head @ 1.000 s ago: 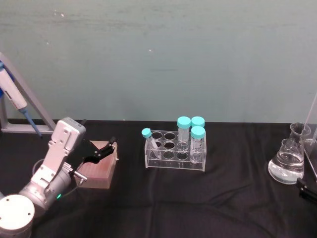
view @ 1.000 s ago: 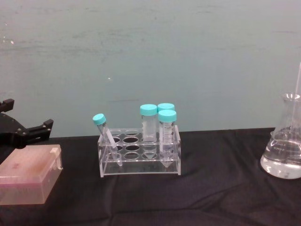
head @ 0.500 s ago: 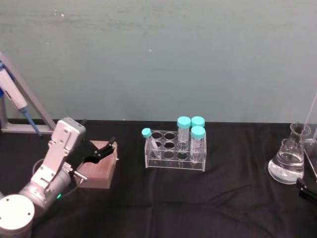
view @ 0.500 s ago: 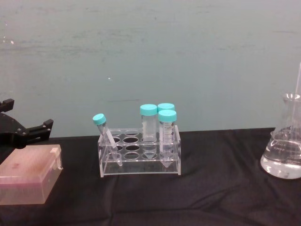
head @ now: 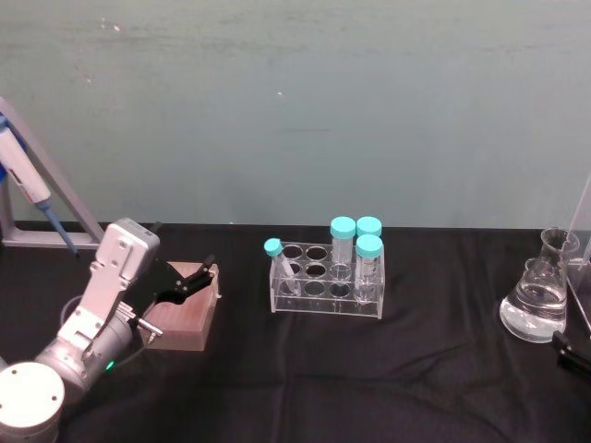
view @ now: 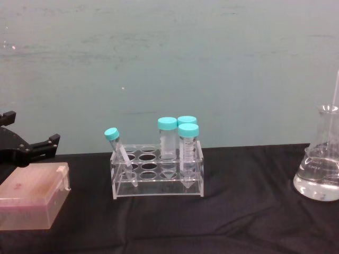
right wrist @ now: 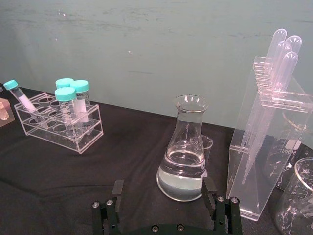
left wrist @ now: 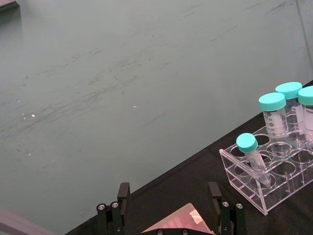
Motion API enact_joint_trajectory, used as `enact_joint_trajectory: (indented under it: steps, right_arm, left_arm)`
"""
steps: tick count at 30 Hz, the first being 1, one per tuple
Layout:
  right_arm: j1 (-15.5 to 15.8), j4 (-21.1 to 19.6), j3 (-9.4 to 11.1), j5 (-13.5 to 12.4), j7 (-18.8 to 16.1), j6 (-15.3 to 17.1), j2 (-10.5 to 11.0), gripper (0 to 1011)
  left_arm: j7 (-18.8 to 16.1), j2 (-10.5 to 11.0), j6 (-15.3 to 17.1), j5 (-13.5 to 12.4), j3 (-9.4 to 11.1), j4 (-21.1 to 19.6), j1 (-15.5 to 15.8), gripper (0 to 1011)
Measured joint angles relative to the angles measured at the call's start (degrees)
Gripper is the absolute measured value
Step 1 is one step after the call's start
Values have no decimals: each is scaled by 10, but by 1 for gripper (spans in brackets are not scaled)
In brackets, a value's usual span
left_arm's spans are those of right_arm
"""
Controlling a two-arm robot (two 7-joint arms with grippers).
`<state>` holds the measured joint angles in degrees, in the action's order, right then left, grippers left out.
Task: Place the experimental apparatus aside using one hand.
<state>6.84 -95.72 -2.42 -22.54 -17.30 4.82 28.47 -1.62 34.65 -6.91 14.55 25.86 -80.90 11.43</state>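
1. Far to the robot's left, against the teal wall, a grey slanted stand holds a blue-and-white pipette above the black table.
2. Just right of that, the left gripper hangs over a pink box — its black fingers are spread apart and clasp nothing; in the left wrist view the box top sits between and below them.
3. At the table's middle stands a clear tube rack. One teal-capped tube leans at its left end, and three upright teal-capped tubes are grouped at its right end.
4. Well to the right of the rack sits the conical flask, upright, with clear liquid in its lower part; nothing touches it. The chest view shows it at the right edge.
5. Behind the flask and just beside it, a small beaker shows partly in the right wrist view.
6. Right of the flask stands the tall acrylic stand, upright, with several clear pipettes slotted in its top.
7. Farther right, more clear glassware is near the stand's base.
8. The right gripper is low in front of the flask — fingers wide apart, holding nothing, apart from the glass.
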Motion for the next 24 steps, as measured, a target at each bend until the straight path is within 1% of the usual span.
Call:
enact_joint_trajectory:
  steps: [24]
  right_arm:
    - [0, 0, 0, 0, 0, 0, 0, 1000]
  left_arm:
    - [0, 0, 0, 0, 0, 0, 0, 1000]
